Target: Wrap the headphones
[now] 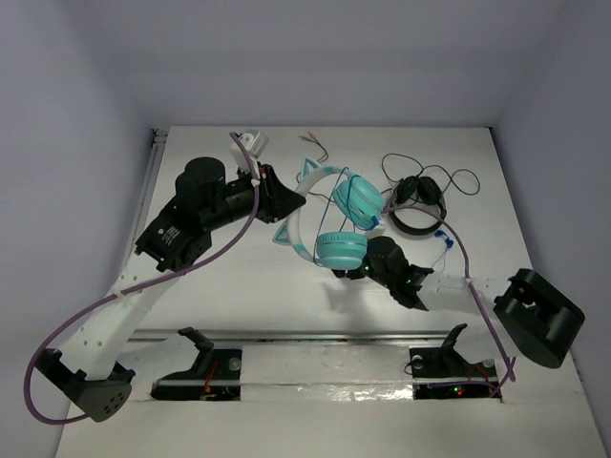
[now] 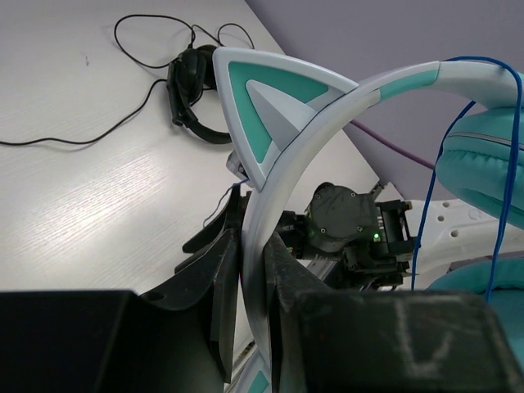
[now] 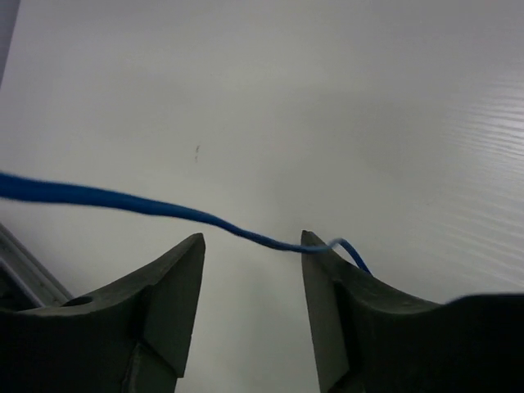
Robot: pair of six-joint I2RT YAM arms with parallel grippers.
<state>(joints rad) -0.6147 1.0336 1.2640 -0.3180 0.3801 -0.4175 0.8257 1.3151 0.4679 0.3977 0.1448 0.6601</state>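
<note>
Left gripper [image 2: 254, 246] clamped on the pale headband of the headphones [image 1: 341, 250], which are held well above the table; that grip should hold steady as the anchor. Right gripper [image 3: 252, 246] has its jaws apart, with the blue cable [image 3: 123, 203] draped over one fingertip, unpinched. Advice: pinch the cable first, then wind under light tension, clear of the black headphones [image 1: 420, 202].

— Is the table [image 1: 286, 315] well lit?
— Yes. Soft, even light is thrown from above, and only faint shadows are laid under the arms [image 1: 143, 310].
— Is anything blurred?
— In the right wrist view, the blue cable [image 3: 98, 196] is smeared to the left of the right gripper [image 3: 253, 240], and its fingers [image 3: 164, 303] are left dark. In the left wrist view, the black block [image 2: 82, 344] just below the left gripper [image 2: 252, 246] is out of focus, while the headphones [image 2: 278, 123] above it are shown sharp. A pale shine is seen on the table beyond.
</note>
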